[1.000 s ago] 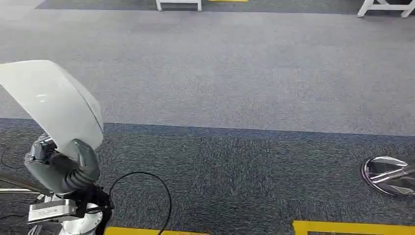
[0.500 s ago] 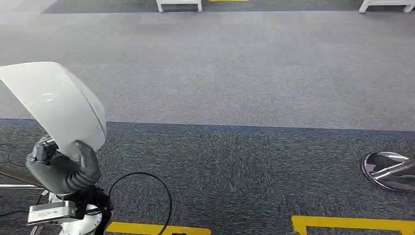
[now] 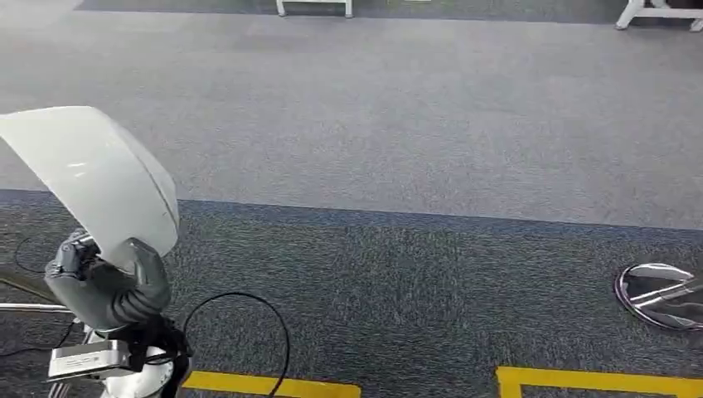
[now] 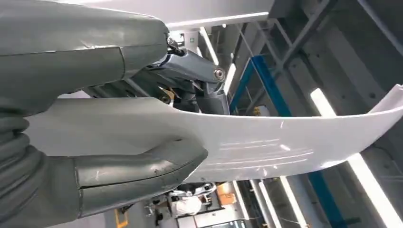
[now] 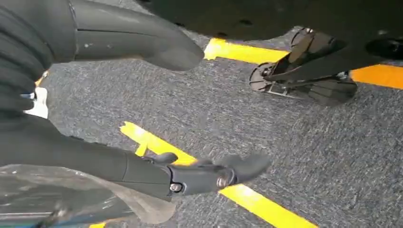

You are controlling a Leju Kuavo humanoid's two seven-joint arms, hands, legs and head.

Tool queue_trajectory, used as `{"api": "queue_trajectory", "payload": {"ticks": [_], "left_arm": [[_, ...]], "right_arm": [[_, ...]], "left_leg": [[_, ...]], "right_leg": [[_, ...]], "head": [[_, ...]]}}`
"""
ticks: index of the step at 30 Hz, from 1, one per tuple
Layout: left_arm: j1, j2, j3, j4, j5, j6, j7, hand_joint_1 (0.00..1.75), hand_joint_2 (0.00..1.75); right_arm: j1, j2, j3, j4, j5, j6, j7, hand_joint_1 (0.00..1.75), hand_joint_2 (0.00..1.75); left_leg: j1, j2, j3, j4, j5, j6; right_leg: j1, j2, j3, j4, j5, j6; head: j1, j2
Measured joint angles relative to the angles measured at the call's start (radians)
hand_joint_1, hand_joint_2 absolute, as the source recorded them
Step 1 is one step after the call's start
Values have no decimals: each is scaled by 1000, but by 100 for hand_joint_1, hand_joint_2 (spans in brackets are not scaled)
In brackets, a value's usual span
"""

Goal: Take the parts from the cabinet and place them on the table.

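Observation:
My left hand (image 3: 108,286) holds a white curved shell part (image 3: 91,174) upright at the lower left of the head view. In the left wrist view my grey thumb (image 4: 138,173) presses the near face of the white part (image 4: 285,142), and the darker fingers (image 4: 199,80) reach over its far edge. In the right wrist view my right hand (image 5: 43,137) hangs low over the carpet, thumb and fingers (image 5: 214,173) apart with nothing between them. No cabinet is in view.
Grey carpet stretches ahead, with a darker band (image 3: 414,282) nearer me. White table legs (image 3: 315,8) (image 3: 659,12) stand at the far edge. Yellow floor tape (image 3: 273,385) (image 3: 597,383) lies close below. A black cable (image 3: 240,298) loops beside my left arm.
The whole floor picture has shifted a little, so the camera has moved. My left hand still holds the white part the same way.

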Motion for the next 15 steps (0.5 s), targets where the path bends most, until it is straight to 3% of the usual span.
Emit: {"api": "queue_trajectory", "payload": {"ticks": [2,3,15], "left_arm": [[0,0,0,0,0,0,0,175,175],[0,0,0,0,0,0,0,175,175],[0,0,0,0,0,0,0,175,175]], "right_arm": [[0,-1,0,0,-1,1,0,0,175],[0,-2,0,0,-2,2,-2,0,175],[0,-2,0,0,-2,2,-2,0,175]], "left_leg": [[1,-19,-1,7,-1,-2],[2,-27,-3,15,-4,-6],[2,-27,-3,15,-4,-6]], "right_leg": [[-5,15,73,-151,84,1],[-10,52,113,-232,111,1],[-10,52,113,-232,111,1]], "head": [[0,0],[0,0],[0,0]]}}
